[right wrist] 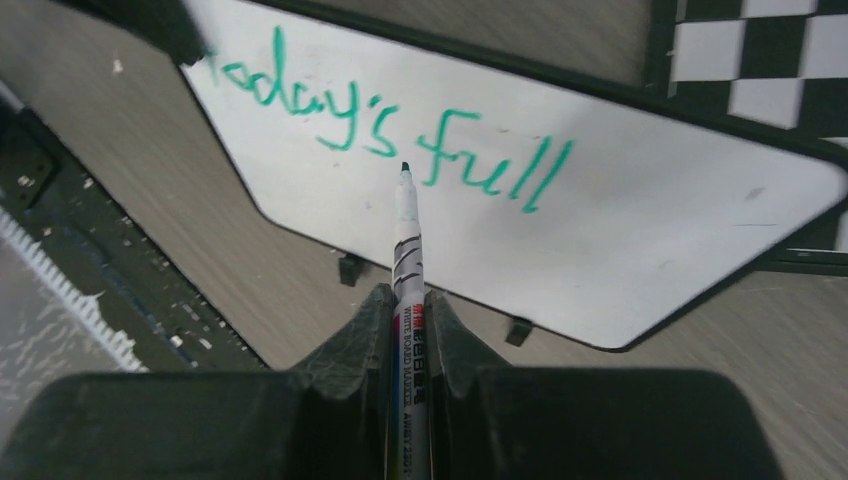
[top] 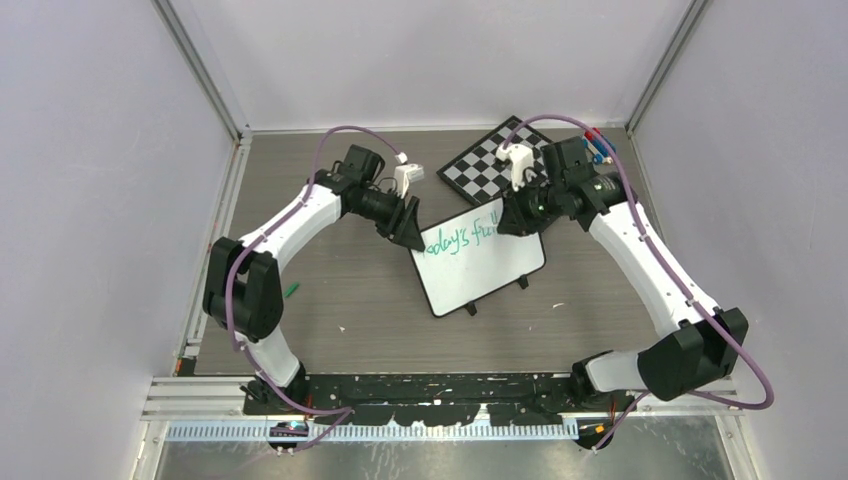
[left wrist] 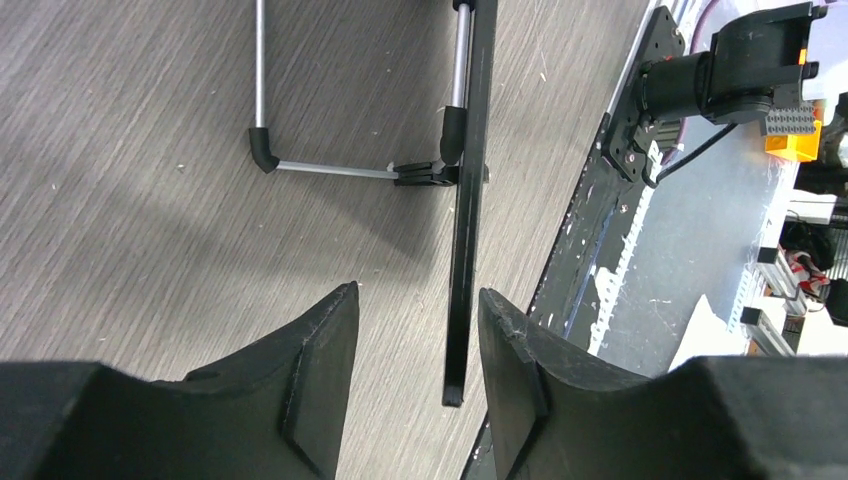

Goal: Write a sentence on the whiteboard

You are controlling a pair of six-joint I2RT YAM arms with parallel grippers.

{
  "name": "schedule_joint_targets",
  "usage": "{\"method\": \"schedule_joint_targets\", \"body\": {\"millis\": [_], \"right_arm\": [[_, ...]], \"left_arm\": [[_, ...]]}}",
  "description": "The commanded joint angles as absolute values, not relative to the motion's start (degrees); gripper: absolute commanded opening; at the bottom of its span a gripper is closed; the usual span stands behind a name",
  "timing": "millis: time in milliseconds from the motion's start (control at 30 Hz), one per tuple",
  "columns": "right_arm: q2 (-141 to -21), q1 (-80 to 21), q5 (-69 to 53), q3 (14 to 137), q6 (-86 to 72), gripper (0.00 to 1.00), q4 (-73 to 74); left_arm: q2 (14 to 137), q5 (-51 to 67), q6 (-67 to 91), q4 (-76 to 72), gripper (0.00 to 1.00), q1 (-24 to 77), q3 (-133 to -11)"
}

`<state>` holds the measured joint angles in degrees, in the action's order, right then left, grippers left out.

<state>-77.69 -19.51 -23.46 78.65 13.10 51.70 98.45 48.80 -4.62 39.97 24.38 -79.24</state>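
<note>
The whiteboard [top: 480,268] lies tilted at the table's middle, with the sentence [top: 465,238] in green reading "today's full" [right wrist: 390,140] on one line. My right gripper [right wrist: 407,292] is shut on a white marker [right wrist: 407,235]. Its dark tip sits over the board [right wrist: 620,230] just below the gap between "today's" and "full"; whether it touches I cannot tell. My left gripper [left wrist: 418,295] is open at the board's left corner [top: 408,228]. The board's thin dark edge [left wrist: 465,250] stands between the jaws with a gap on each side.
A black-and-white chessboard [top: 480,160] lies behind the whiteboard, partly under its far corner [right wrist: 760,50]. A small green cap [top: 291,291] rests on the table near the left arm. The board's wire stand [left wrist: 330,168] shows underneath. Red and blue items [top: 597,140] sit at the back right.
</note>
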Motion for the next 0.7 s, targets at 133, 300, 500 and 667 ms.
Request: {"method": "schedule_joint_targets", "body": {"millis": [133,300,500,667], "right_arm": [[-71.5,-24.9,-30.1,70.0,8.0,0.0,46.2],[-70.9,-27.7,-30.3,66.6,6.4,0.0,42.3],[-70.3,-32.5,-27.0,63.1,5.9,0.0,38.6],[-70.5,-34.8,-25.4,62.3,4.7,0.0,37.6]], "left_arm": [[95.8,47.4,-4.4,40.9,0.5,25.1,-78.3],[96.0,47.0,-4.6,41.0,0.49,26.2,-77.7],[96.8,47.1,-4.6,40.5,0.45,26.5,-76.9],[97.2,47.4,-4.7,39.9,0.4,26.5,-76.5]]}}
